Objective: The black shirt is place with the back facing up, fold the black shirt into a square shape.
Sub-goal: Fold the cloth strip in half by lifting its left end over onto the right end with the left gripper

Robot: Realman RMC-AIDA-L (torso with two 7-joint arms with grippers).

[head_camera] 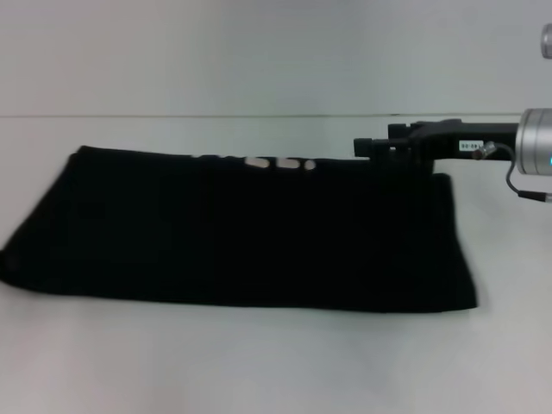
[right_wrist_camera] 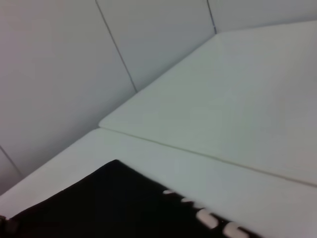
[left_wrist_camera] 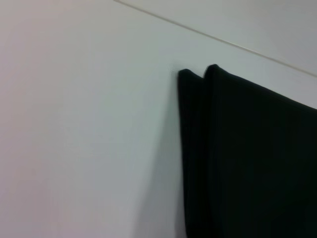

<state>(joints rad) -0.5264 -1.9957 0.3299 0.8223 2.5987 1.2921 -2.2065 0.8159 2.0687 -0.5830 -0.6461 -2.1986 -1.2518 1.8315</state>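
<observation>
The black shirt (head_camera: 241, 233) lies on the white table (head_camera: 259, 362) as a long, wide band folded along its length. A strip of white print (head_camera: 276, 162) peeks out along its far edge. My right gripper (head_camera: 366, 148) reaches in from the right at the shirt's far right corner, well above the fabric's edge. In the right wrist view, the shirt (right_wrist_camera: 114, 203) and the white print (right_wrist_camera: 208, 218) show below. Two layered corners of the shirt (left_wrist_camera: 257, 163) appear in the left wrist view. The left gripper is out of sight.
A seam between two table tops (head_camera: 172, 116) runs across behind the shirt. Bare white table surface lies in front of the shirt and to both sides. A grey wall (right_wrist_camera: 74, 59) stands beyond the far table edge.
</observation>
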